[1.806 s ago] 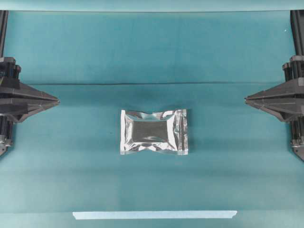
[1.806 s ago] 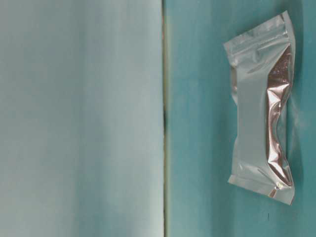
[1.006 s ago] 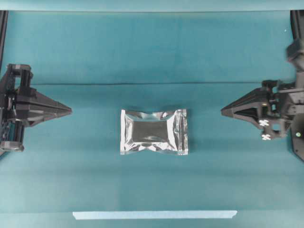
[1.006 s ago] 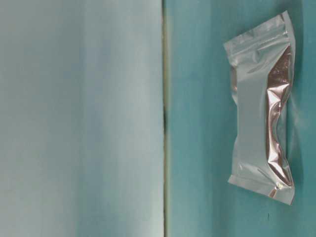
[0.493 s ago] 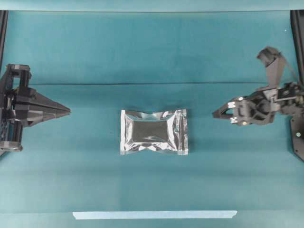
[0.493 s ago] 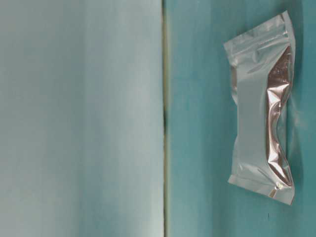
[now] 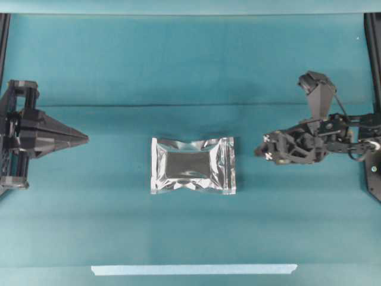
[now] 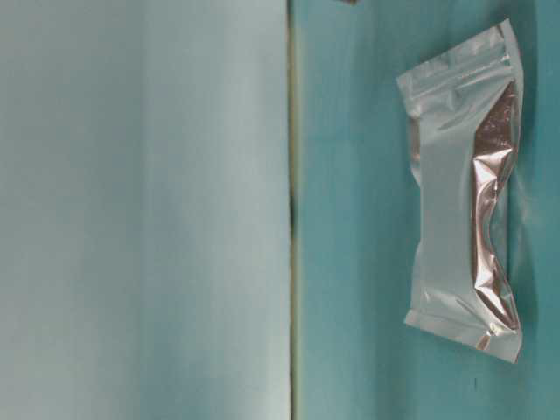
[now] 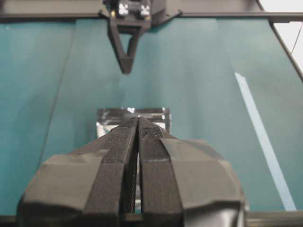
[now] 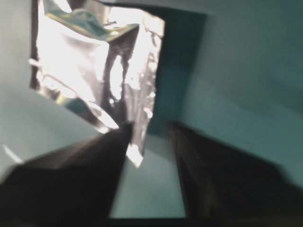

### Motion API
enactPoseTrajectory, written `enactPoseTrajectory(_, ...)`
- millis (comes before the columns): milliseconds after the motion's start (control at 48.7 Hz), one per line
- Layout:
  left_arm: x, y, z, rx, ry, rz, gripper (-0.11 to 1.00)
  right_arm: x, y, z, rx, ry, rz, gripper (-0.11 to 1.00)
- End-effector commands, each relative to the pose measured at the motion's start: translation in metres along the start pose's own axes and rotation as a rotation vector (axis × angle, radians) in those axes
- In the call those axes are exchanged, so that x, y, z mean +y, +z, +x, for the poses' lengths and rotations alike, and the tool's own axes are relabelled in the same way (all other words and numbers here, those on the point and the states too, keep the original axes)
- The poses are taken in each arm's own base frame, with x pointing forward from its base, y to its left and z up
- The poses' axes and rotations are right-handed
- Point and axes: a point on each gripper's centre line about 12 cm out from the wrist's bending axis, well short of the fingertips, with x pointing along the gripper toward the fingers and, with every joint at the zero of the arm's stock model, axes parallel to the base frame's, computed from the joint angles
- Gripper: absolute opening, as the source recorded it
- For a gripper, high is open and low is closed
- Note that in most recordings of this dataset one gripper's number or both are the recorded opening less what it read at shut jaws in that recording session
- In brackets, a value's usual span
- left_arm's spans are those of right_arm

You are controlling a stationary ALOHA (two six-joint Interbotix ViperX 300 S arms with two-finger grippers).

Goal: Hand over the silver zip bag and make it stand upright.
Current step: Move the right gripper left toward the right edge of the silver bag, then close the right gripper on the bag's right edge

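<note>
Teal cloth [image 7: 119, 65] covers the whole worktable, creased by one faint horizontal fold above the middle; a pale strip of tape [image 7: 193, 269] lies along its near edge.

Centre: the silver zip bag [image 7: 193, 165] lies flat on the cloth, long side horizontal in the overhead view, dark reflective panel facing up, crinkled sealed borders all round. In the table-level view the same bag [image 8: 464, 188] shows its puffed, wrinkled body resting on the cloth. Nothing touches it.

Left side: the left gripper [image 7: 85, 139] is held level at the edge of the overhead view, its tapered tip aimed toward the bag and well apart from it. The left wrist view shows its two fingers [image 9: 118, 151] pressed flat against each other with no gap, holding nothing, the bag's far edge [image 9: 132, 116] visible just beyond their tips.

Right side: the right arm reaches in from the right edge, its wrist rolled so that the hand lies on its side, one dark link angled up behind it. The right gripper [image 7: 261, 150] points at the bag's right border, near it but with a strip of bare cloth between. In the blurred right wrist view its two fingers [image 10: 75, 179] stand clearly apart, cloth showing between them, and the bright foil of the bag [image 10: 94, 66] lies ahead of the fingertips, ungrasped.
</note>
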Motion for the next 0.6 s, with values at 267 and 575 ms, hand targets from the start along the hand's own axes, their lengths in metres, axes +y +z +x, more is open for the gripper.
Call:
enactPoseTrajectory(267,0.007,0.008,0.001,-0.019,0.029,-0.003,-0.01,0.007,-0.012,0.028,-0.031,0.096,0.138,0.91)
enactPoseTrajectory(575,0.009,0.006,0.001,-0.013,0.038,-0.004,-0.01,0.003,-0.015,0.055,-0.042,0.076,0.157,0.91)
